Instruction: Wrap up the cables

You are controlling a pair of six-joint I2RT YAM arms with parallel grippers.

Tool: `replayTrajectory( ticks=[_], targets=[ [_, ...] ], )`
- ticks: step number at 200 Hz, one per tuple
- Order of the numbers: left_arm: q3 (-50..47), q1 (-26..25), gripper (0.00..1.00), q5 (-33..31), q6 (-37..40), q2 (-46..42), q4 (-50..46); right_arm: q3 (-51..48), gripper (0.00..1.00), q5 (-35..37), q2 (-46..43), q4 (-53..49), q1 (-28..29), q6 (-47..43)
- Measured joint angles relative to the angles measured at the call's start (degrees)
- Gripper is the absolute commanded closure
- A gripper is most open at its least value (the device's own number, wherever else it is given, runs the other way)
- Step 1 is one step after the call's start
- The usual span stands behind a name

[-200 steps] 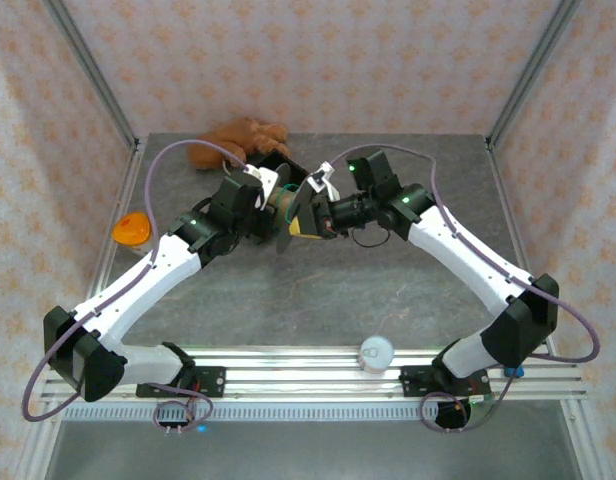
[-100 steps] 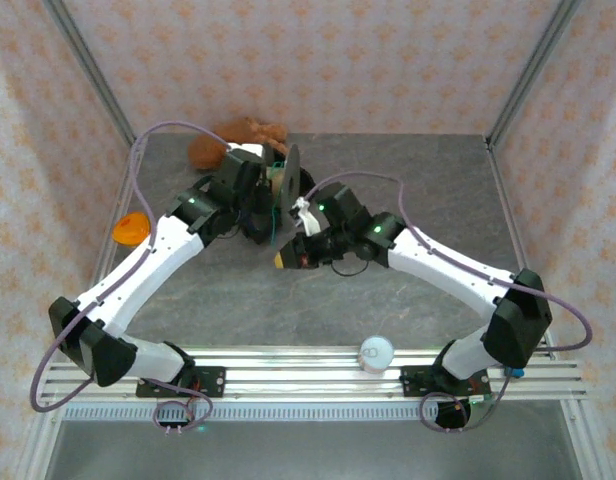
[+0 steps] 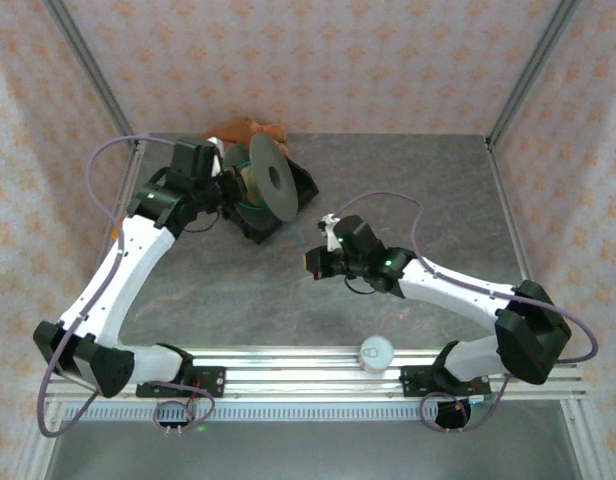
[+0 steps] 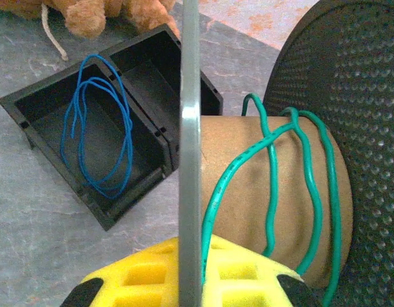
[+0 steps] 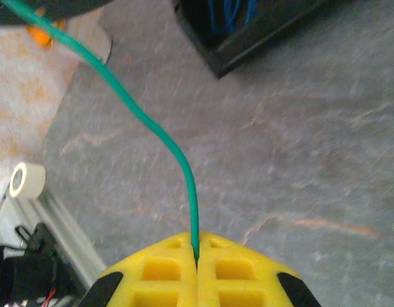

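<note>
We looked steeply down from above and behind the arm bases, taking in the whole bench [image 3: 448,170]. Our left wrist camera sat hard against the spool [image 4: 290,179], facing along its flange to the black tray [image 4: 63,182]. Our right wrist camera peered over the right hand [image 5: 197,259], along the green cable [image 5: 148,120], at the bench. All three shared that tray.

Left arm [image 3: 123,265] extended forward along the left side, elbow bent, left claw [image 4: 190,259] closed on the edge of the grey spool flange [image 4: 189,115], right arm [image 3: 458,290] stretched low toward the centre, right claw [image 5: 197,252] pinched shut on the green cable [image 5: 174,147], yellow pads [image 5: 162,268] pressed together
</note>
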Motion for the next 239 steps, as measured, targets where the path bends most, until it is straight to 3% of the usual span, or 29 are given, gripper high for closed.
replayTrajectory(
  ticks=[53, 120, 141, 184, 212, 239],
  targets=[
    [-0.7, 4.9, 1.0, 15.4, -1.0, -2.8, 0.4, -5.3, 1.0, -4.9, -0.2, 13.4, -8.5, 0.1],
    [-0.5, 5.8, 1.0, 27.7, 8.2, -2.7, -0.1, -1.5, 1.0, -25.8, 7.3, 20.9, -22.0, 3.2],
    [0.7, 5.8, 1.0, 29.8, 13.0, -1.9, -1.8, 5.4, 1.0, -32.2, 10.7, 14.8, -23.9, 0.1],
    [2.3, 3.3, 1.0, 29.2, 24.7, -1.4, -6.4, 21.8, 1.0, -39.9, 16.2, -8.3, -25.4, -12.9],
    [2.5, -0.3, 1.0, 25.8, 30.6, -1.3, -9.5, 27.7, 1.0, -40.8, 17.0, -21.8, -26.7, -21.0],
    [2.6, -2.6, 1.0, 20.9, 35.0, -0.5, -11.9, 29.1, 1.0, -39.6, 16.5, -28.7, -28.3, -25.2]
  ],
)
